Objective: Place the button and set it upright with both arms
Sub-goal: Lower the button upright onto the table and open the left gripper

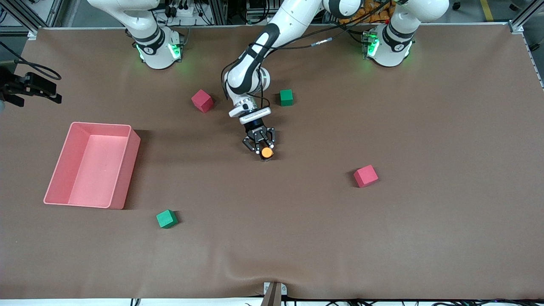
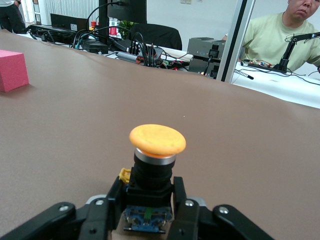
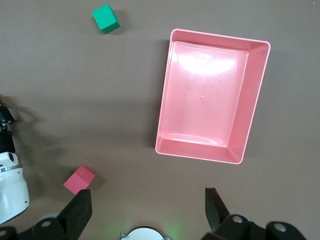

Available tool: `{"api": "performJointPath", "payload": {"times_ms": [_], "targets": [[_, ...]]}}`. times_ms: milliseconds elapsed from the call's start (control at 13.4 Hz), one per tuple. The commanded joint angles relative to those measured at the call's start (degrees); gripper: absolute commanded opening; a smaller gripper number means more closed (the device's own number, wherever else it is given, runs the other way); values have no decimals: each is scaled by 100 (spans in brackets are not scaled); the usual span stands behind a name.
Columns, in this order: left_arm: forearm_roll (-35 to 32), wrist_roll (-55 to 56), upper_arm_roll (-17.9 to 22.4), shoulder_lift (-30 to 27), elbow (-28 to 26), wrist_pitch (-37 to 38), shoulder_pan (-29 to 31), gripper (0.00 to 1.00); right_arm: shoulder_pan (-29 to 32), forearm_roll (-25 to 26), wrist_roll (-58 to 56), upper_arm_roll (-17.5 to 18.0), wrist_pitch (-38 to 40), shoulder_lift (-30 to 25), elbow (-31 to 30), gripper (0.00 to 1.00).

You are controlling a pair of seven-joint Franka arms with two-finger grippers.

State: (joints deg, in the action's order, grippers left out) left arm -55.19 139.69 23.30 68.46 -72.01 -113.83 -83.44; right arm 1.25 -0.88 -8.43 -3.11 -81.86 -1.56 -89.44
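Note:
The button (image 1: pixel 267 152), with a round orange cap on a black body, stands cap-up at the middle of the brown table. My left gripper (image 1: pixel 265 153) reaches in low from the left arm's end and is opening around it. In the left wrist view the fingers (image 2: pixel 114 201) are on both sides of the button's (image 2: pixel 157 141) black body below the cap. I cannot tell whether its base touches the table. My right gripper (image 3: pixel 147 197) is open and empty, high over the table near its own base; it is at the left edge of the front view.
A pink bin (image 1: pixel 127 170) sits toward the right arm's end, also in the right wrist view (image 3: pixel 200 152). Red cubes (image 1: pixel 202 100) (image 1: pixel 365 175) and green cubes (image 1: pixel 286 97) (image 1: pixel 166 219) lie around the button. One red cube (image 2: pixel 12 70) shows in the left wrist view.

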Motion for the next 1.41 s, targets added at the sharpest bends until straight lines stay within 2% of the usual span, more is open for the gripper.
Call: {"api": "performJointPath", "payload": {"times_ms": [0,74,149,223,297,744,1190,1338], "targets": [[-185,32,25,88,99,19,-23,52,33,-53,61,30,109,60,137,100],[-194,6,25,79,99,19,-23,62,42,-61,52,30,109,60,137,100],[-194,-108,25,79,99,19,-23,85,33,-53,52,30,92,68,128,100],[-185,-161,34,79,99,19,-23,90,16,-61,61,39,57,86,119,100],[-185,-170,26,53,99,19,-23,100,15,-88,69,39,21,112,145,100],[-185,-144,-238,-17,82,89,-32,100,-11,-132,52,39,47,121,154,100],[-124,-346,-598,-360,20,809,-155,100,-29,-114,52,39,30,165,137,100],[-45,-521,-765,-648,20,854,-155,100,-29,-114,52,39,30,165,146,100]]}}
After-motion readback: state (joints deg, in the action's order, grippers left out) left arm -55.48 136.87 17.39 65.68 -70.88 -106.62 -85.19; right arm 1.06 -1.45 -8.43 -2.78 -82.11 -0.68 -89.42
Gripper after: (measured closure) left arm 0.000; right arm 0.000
